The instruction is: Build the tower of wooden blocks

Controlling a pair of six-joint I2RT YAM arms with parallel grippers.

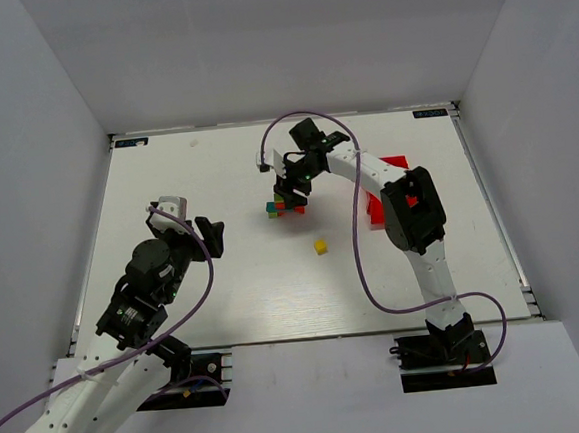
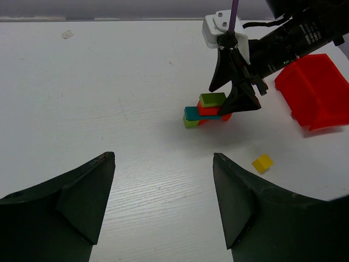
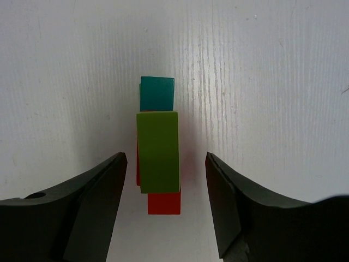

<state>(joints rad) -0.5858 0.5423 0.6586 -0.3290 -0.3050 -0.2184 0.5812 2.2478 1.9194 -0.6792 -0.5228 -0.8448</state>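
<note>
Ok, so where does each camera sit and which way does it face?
Top external: above, behind the robot, looking down on the table; both arms show.
Left wrist: low, facing across at the wood block tower; left hand at bottom.
Right wrist: straight down on the tower; right hand flanks it.
Shared by all: the tower.

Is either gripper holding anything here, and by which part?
Nothing is held. The right gripper, open, straddles the lime green block atop the tower with gaps both sides; the left gripper is open and empty.

The white table (image 1: 204,273) carries the wood block tower (image 1: 277,209), a loose yellow block (image 1: 320,245) and a red bin (image 1: 396,162).
</note>
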